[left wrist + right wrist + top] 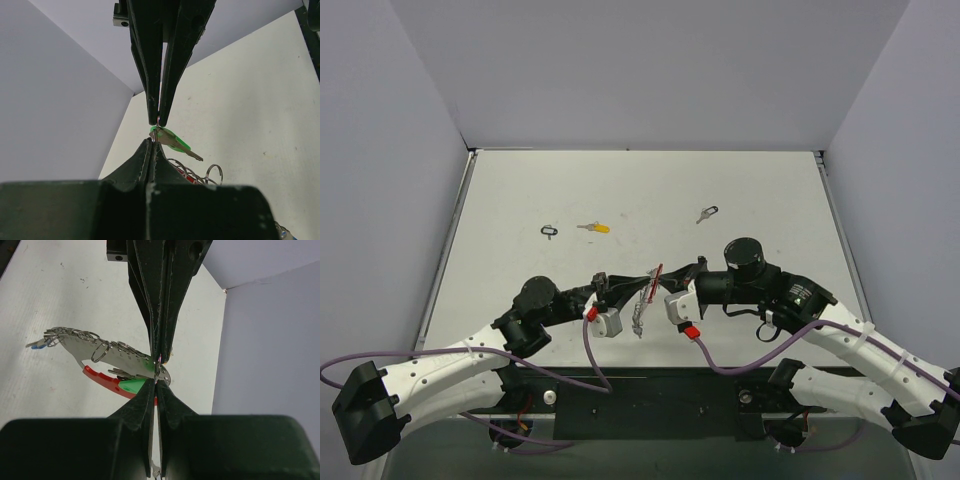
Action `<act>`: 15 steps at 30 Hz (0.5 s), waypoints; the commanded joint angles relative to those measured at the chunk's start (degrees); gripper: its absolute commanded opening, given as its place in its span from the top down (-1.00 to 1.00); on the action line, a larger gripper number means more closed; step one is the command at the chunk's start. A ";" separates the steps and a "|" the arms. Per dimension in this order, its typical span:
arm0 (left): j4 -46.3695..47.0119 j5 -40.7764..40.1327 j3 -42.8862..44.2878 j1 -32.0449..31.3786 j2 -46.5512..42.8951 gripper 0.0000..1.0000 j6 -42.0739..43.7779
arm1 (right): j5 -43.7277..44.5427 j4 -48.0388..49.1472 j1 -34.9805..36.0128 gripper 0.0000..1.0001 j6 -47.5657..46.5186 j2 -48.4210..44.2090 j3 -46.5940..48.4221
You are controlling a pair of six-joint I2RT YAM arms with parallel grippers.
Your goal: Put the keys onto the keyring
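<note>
white tbl [750, 190] | yel key [594, 228] | blk loop [550, 231] | blk key [707, 214]

Silver keyring [640, 312] with red piece, raised near the near edge's middle, green key [132, 385] on it, yellow key [594, 228] and black key [707, 214] flat, apart, mid-table.

Both arms reach inward from the near edge, elbows out, forearms high over the tabletop. The left arm [440, 370] and right arm [840, 335] bring their hands together at the middle. The left hand [628, 284] and right hand [667, 280] meet tip to tip, each pinched tight on the keyring [640, 312].
</note>
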 commanded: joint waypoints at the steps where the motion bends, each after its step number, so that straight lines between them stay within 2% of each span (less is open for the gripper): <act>1: 2.38 -0.34 1.73 -0.43 -0.89 1.00 0.47 | -2.07 1.80 0.54 1.00 -0.54 0.16 2.05; 15: 1.24 -0.87 1.82 -0.51 -1.15 1.00 1.87 | -1.72 0.48 0.46 1.00 0.08 -0.37 2.75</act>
